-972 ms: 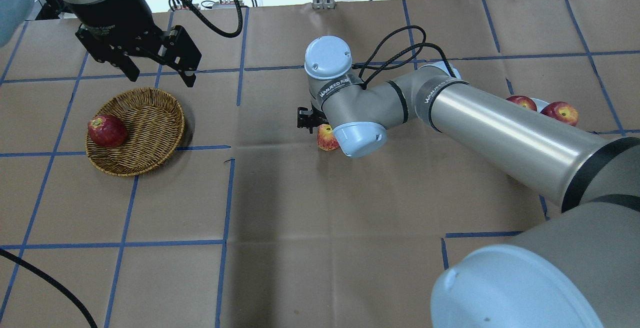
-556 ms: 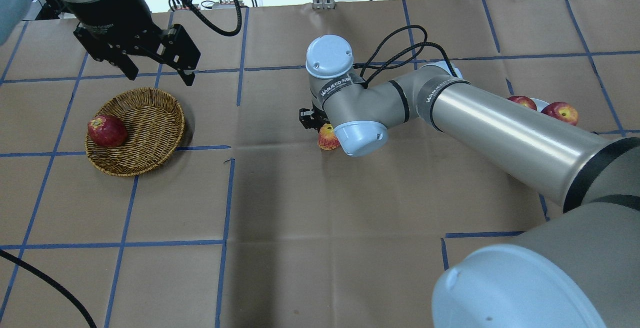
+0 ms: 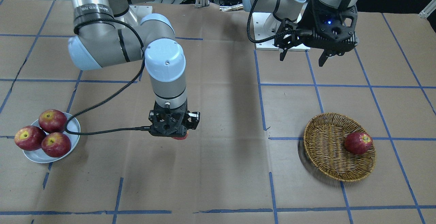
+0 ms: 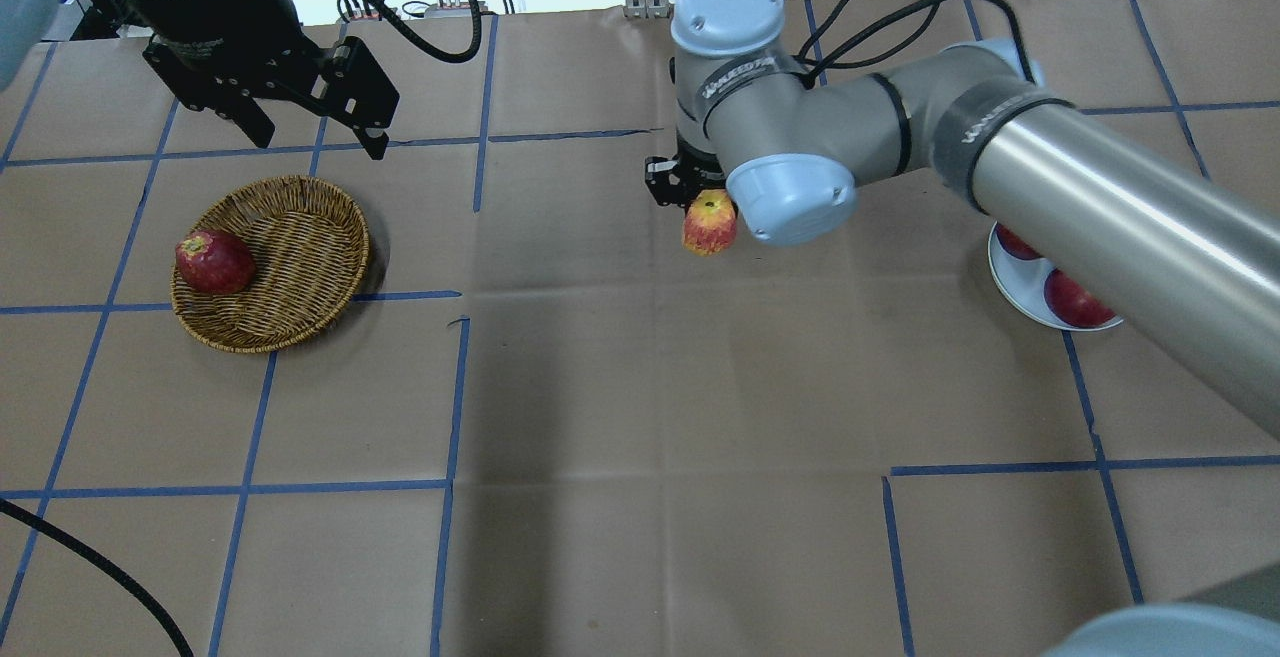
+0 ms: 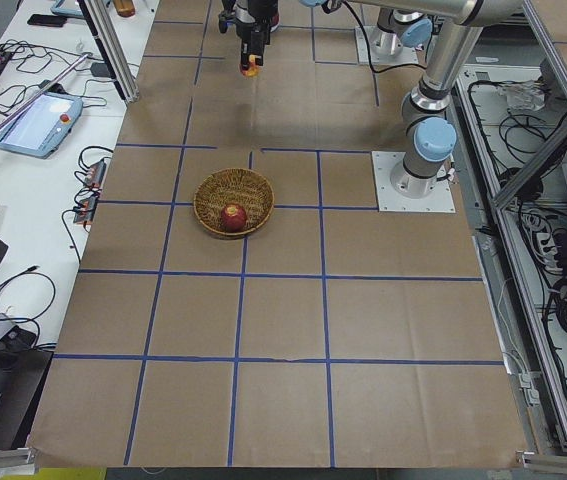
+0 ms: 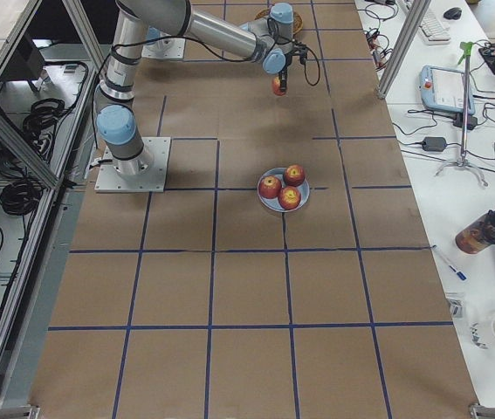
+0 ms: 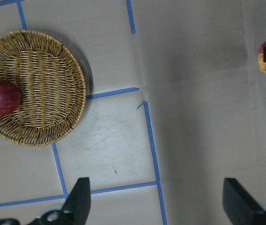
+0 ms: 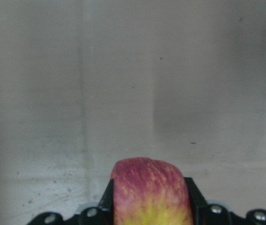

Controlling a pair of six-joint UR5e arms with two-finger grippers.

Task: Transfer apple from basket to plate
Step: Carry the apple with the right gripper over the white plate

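- The right gripper (image 4: 697, 199) pointed down over the middle of the table (image 4: 640, 417), its fingers (image 8: 190, 194) pressed against either side of the apple (image 4: 709, 222).
- The apple showed red skin with yellow-orange streaks. It hung under the gripper between the basket (image 4: 300, 247) and the plate (image 3: 39, 157), well apart from both.
- In the right wrist view only paper lay beyond the apple, and it seemed clear of the surface (from the side views I could not tell how far).
- From the front-facing view the gripper body hid nearly all of the apple, leaving just a red sliver at its lower edge.
- The left gripper (image 4: 320, 142) hovered above the table just beyond the basket, fingers spread wide with nothing between them.
- The basket sat on the robot's left side of the table and held one dark red apple (image 4: 213, 262), resting against its wall on the side away from the table's middle.
- The plate sat on the robot's right side and carried three red apples (image 3: 56, 144), clustered and touching one another.
- In the overhead view the right arm (image 4: 1100, 197) covered part of the plate.
- Brown paper with a grid of blue tape lines (image 4: 455, 387) covered the table.
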